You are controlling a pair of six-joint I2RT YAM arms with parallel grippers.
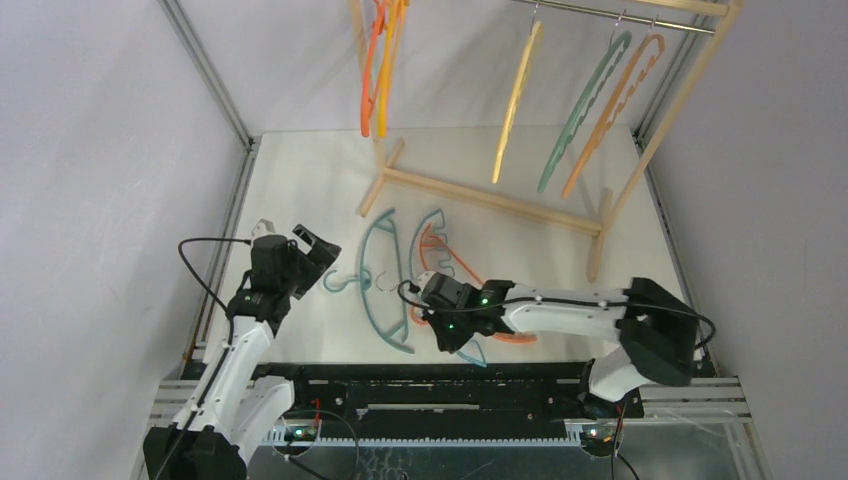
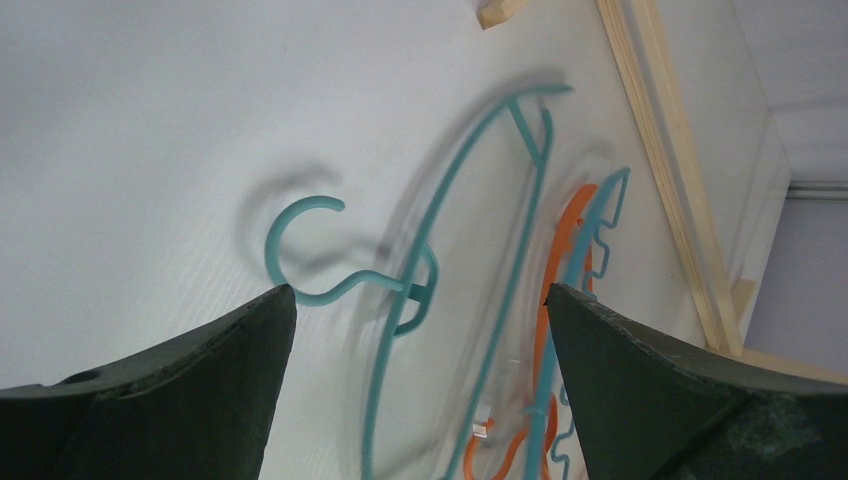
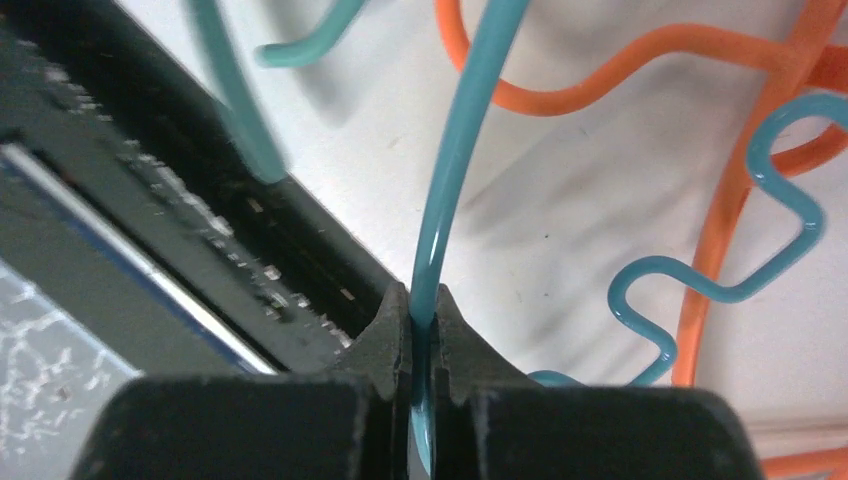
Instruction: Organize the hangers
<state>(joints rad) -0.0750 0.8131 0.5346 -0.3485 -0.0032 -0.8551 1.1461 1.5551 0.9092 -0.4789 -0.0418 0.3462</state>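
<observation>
The teal hanger (image 3: 460, 150) is clamped by its thin bar in the closed right gripper (image 3: 422, 318) at bottom centre, the bar running up-frame from the jaws; the left gripper (image 2: 420, 292) is wide open, empty.

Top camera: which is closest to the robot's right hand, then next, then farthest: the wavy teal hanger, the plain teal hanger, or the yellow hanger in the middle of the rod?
1. Teal plastic hanger with a wavy bar: pinched in the right hand.
2. Plain teal plastic hanger: flat on the table, just left.
3. Yellow plastic hanger: hanging on the metal rod, far back.
</observation>
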